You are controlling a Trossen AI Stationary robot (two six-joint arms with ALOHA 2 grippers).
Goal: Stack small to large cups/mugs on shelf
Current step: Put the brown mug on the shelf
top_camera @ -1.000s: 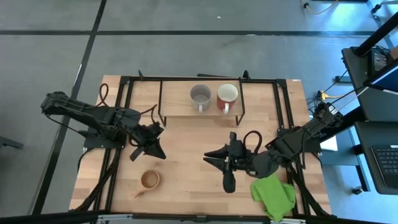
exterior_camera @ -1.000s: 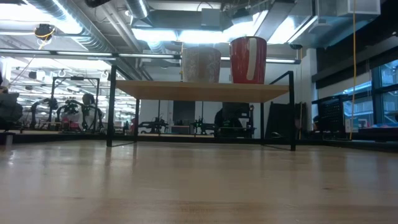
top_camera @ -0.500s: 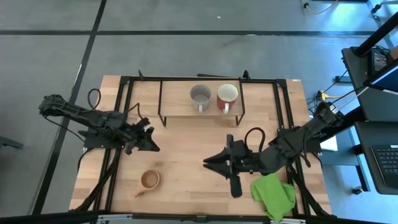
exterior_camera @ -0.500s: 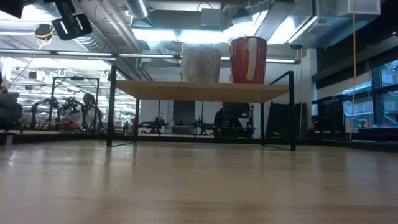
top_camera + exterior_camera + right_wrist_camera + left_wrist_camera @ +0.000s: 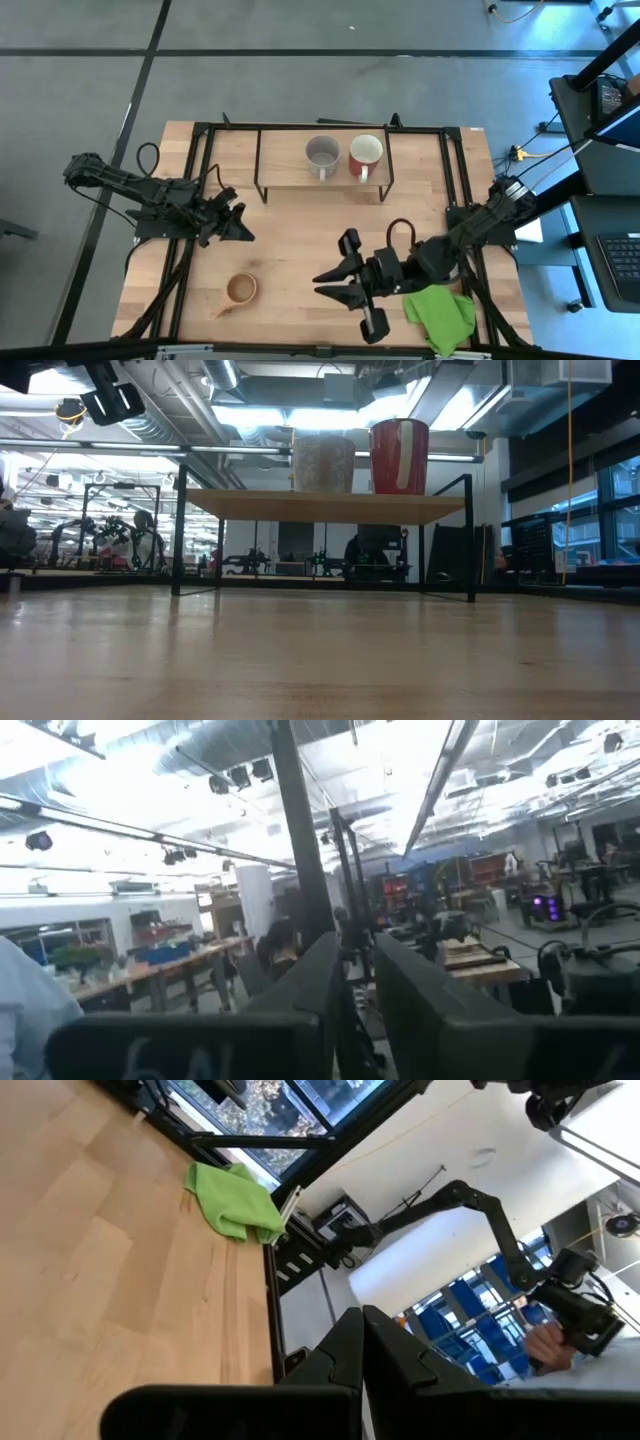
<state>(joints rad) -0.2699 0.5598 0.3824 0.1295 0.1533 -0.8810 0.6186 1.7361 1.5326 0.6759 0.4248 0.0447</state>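
The small tan wooden cup [image 5: 241,290] stands on the table near its near-left part, handle toward the near edge. The grey mug [image 5: 322,153] [image 5: 322,463] and the red mug [image 5: 366,153] [image 5: 399,456] stand side by side on the shelf [image 5: 280,160] [image 5: 320,507], grey on the left. My right gripper [image 5: 320,284] [image 5: 350,945] is open above the table, right of the wooden cup and pointing toward it. My left gripper [image 5: 243,236] [image 5: 362,1312] is shut, hovering above the table beyond the wooden cup, on the shelf's side.
A green cloth [image 5: 440,315] [image 5: 235,1200] lies at the table's near right corner, beside the right arm. The shelf's thin black legs [image 5: 178,530] stand at the far middle. Bare tabletop [image 5: 300,230] lies between shelf and grippers.
My right gripper has swung toward the near edge and the left, rising higher above the table, its fingers now aimed left. My left gripper has drawn back a little toward the left edge. The cups have not moved.
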